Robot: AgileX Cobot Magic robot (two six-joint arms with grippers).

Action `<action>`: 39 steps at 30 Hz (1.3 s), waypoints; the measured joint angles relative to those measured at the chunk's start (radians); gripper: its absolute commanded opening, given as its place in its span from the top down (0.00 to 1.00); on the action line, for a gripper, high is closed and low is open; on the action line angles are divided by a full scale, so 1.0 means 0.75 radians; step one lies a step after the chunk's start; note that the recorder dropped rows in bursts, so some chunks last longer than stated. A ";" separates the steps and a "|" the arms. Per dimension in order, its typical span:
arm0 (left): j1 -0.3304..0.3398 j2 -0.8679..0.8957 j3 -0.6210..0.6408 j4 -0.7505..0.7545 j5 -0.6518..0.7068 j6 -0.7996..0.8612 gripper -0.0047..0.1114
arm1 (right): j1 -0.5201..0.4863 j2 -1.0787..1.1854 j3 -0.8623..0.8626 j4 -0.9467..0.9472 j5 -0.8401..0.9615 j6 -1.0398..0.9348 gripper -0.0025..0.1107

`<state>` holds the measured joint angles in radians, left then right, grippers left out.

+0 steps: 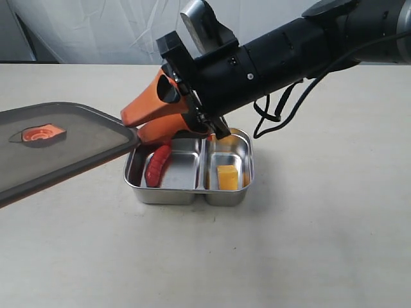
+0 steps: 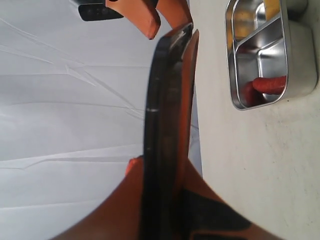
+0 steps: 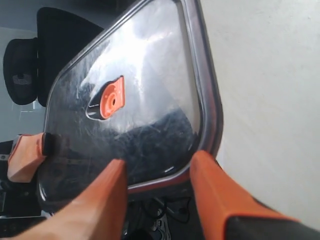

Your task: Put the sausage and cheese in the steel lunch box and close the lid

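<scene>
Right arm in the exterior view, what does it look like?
The right arm is a glossy black tube with a grey camera housing on top and black cables looping beneath. Its gripper has tapered orange fingers.

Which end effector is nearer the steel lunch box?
Right. The right end effector is partly closed at the lid's edge over the steel lunch box; the left end effector, shut on the lid, sits off to one side.

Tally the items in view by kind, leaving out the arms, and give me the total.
toy food: 2, the sausage and the cheese
steel lunch box: 1
lid: 1
Total: 4
</scene>
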<state>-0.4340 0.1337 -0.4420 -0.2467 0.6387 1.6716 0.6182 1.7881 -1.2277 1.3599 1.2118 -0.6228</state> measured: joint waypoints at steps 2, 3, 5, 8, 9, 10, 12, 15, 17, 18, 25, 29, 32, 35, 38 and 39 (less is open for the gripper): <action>0.000 0.000 0.000 0.021 0.000 -0.003 0.96 | 0.000 0.000 0.000 -0.005 0.000 0.011 0.61; 0.000 0.000 -0.003 0.029 0.000 -0.003 0.96 | 0.000 0.000 0.000 -0.010 0.000 0.018 0.61; 0.000 0.000 -0.009 0.041 -0.006 -0.005 0.96 | 0.000 0.000 0.000 -0.031 0.003 0.032 0.61; 0.000 0.000 -0.032 0.049 -0.012 -0.005 0.96 | 0.000 0.000 0.000 -0.049 0.003 0.063 0.61; 0.000 0.000 -0.036 0.046 -0.015 -0.005 0.96 | 0.000 0.000 0.000 -0.052 0.005 0.069 0.61; 0.000 0.000 -0.038 0.031 -0.015 -0.007 0.96 | 0.000 0.000 0.000 -0.044 0.005 0.072 0.61; 0.000 0.000 -0.038 0.002 -0.015 -0.008 0.96 | 0.000 0.000 0.000 -0.007 0.008 0.077 0.61; 0.000 0.000 -0.038 -0.045 -0.015 -0.008 0.96 | 0.006 0.000 0.000 0.071 0.008 0.082 0.61; 0.000 0.000 -0.038 -0.065 -0.015 -0.008 0.96 | 0.016 0.000 0.000 0.090 0.005 0.082 0.61; 0.000 0.000 -0.038 -0.080 -0.015 -0.008 0.96 | 0.023 0.000 0.000 0.096 0.003 0.082 0.61; 0.000 0.000 -0.042 -0.097 -0.006 -0.005 0.96 | 0.056 0.000 0.000 0.194 -0.015 0.029 0.70; 0.000 0.000 -0.044 -0.092 0.031 -0.005 0.96 | 0.056 0.000 0.000 0.240 -0.029 0.013 0.98; 0.000 0.000 -0.044 -0.092 0.041 -0.005 0.96 | 0.056 0.000 0.000 0.227 -0.029 -0.007 0.98; 0.000 0.000 -0.044 -0.092 0.053 -0.002 0.96 | 0.056 0.000 0.000 0.204 -0.029 -0.013 0.98; 0.000 0.000 -0.044 -0.092 0.054 -0.038 0.91 | 0.056 0.000 0.000 0.199 -0.029 -0.016 0.98; 0.000 0.000 -0.044 -0.092 0.056 -0.050 0.89 | 0.056 0.000 0.000 0.199 -0.029 -0.018 0.98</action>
<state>-0.4340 0.1337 -0.4750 -0.3160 0.6809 1.6338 0.6601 1.7881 -1.2277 1.5089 1.1898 -0.6364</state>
